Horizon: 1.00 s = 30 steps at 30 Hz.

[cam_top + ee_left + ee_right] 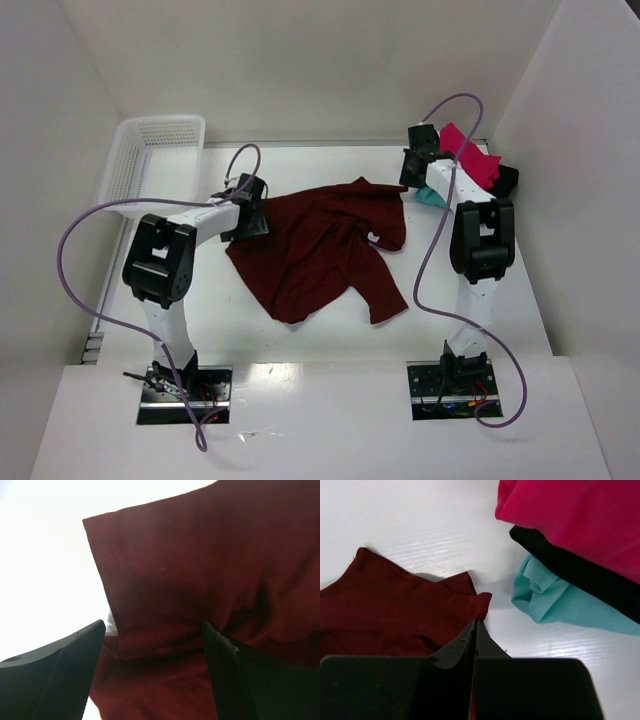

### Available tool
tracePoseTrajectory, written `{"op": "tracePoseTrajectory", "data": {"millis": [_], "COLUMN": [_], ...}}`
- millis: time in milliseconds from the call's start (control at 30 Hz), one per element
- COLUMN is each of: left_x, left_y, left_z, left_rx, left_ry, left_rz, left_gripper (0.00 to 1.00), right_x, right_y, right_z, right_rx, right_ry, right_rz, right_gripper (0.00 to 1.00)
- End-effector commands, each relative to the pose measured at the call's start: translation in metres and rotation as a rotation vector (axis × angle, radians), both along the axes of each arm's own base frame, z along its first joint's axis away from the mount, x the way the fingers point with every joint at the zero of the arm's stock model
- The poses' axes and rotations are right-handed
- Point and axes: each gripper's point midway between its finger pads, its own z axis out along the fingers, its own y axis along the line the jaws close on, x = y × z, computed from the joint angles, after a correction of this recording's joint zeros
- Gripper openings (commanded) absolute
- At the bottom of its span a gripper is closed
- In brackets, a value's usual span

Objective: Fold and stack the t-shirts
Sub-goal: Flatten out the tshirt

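Maroon shirt (320, 250): crumpled, long axis diagonal. Left gripper (155, 629): released, jaws astride shirt's left hem, nearer. Right gripper (476, 624): clenched, at shirt's right corner.

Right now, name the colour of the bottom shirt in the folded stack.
Teal; the teal shirt shows best in the right wrist view.
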Motion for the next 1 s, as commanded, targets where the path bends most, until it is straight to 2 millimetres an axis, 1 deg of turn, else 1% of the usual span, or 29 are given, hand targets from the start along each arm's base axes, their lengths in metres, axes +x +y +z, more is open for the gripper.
{"op": "tracePoseTrajectory", "data": {"millis": [0, 33, 67, 133, 167, 200, 267, 300, 333, 400, 433, 467, 500, 567, 633, 667, 700, 833, 867, 967], "left_x": [-0.038, -0.045, -0.051, -0.063, -0.065, -0.065, -0.057, -0.054, -0.043, -0.026, -0.018, -0.013, -0.004, 0.007, 0.014, 0.017, 0.022, 0.035, 0.04, 0.042], "left_y": [-0.021, -0.025, -0.027, -0.032, -0.031, -0.029, -0.026, -0.019, -0.011, -0.002, 0.006, 0.009, 0.01, 0.015, 0.016, 0.017, 0.021, 0.027, 0.026, 0.028], "left_z": [-0.016, -0.019, -0.02, -0.018, -0.015, -0.008, 0.007, 0.009, 0.017, 0.026, 0.028, 0.027, 0.032, 0.036, 0.035, 0.035, 0.037, 0.022, 0.024, 0.011], "left_rx": [-0.002, -0.009, -0.012, -0.022, -0.025, -0.022, -0.017, -0.018, -0.023, -0.016, -0.008, -0.004, -0.008, -0.022, -0.042, -0.062, -0.07, -0.077, -0.079, -0.064], "left_ry": [0.129, 0.147, 0.159, 0.174, 0.166, 0.148, 0.096, 0.09, 0.06, 0.021, 0.008, 0.01, -0.007, -0.026, -0.042, -0.049, -0.067, -0.061, -0.069, -0.046], "left_rz": [-0.072, -0.081, -0.081, -0.093, -0.081, -0.068, -0.048, -0.032, -0.018, -0.006, 0.006, 0.01, 0.018, 0.028, 0.034, 0.037, 0.047, 0.066, 0.066, 0.072], "left_gripper": [0.86, 0.86, 0.86, 0.86, 0.86, 0.86, 0.89, 0.89, 0.89, 0.89, 0.89, 0.89, 0.89, 0.89, 0.89, 0.89, 0.89, 0.88, 0.87, 0.85], "right_x": [-0.001, -0.003, -0.006, -0.011, -0.013, -0.016, -0.016, -0.016, -0.016, -0.016, -0.016, -0.015, -0.014, -0.014, -0.014, -0.016, -0.016, -0.016, -0.016, -0.016], "right_y": [-0.008, -0.009, -0.009, -0.017, -0.018, -0.023, -0.026, -0.028, -0.027, -0.026, -0.024, -0.024, -0.024, -0.024, -0.024, -0.023, -0.023, -0.021, -0.021, -0.021], "right_z": [0.043, 0.047, 0.047, 0.05, 0.051, 0.049, 0.047, 0.047, 0.047, 0.047, 0.047, 0.047, 0.049, 0.049, 0.049, 0.045, 0.045, 0.042, 0.042, 0.042], "right_rx": [0.003, 0.001, 0.001, -0.006, -0.006, -0.005, 0.002, 0.009, 0.014, 0.022, 0.029, 0.03, 0.03, 0.03, 0.03, 0.035, 0.036, 0.043, 0.043, 0.043], "right_ry": [-0.105, -0.113, -0.11, -0.114, -0.117, -0.113, -0.112, -0.111, -0.111, -0.112, -0.111, -0.112, -0.12, -0.12, -0.12, -0.112, -0.11, -0.109, -0.109, -0.109], "right_rz": [-0.033, -0.035, -0.035, -0.052, -0.055, -0.062, -0.065, -0.065, -0.06, -0.065, -0.058, -0.058, -0.058, -0.058, -0.058, -0.052, -0.051, -0.045, -0.045, -0.045], "right_gripper": [0.0, 0.0, 0.0, 0.0, 0.0, 0.0, 0.0, 0.0, 0.0, 0.0, 0.0, 0.0, 0.0, 0.0, 0.0, 0.0, 0.0, 0.0, 0.0, 0.0]}}
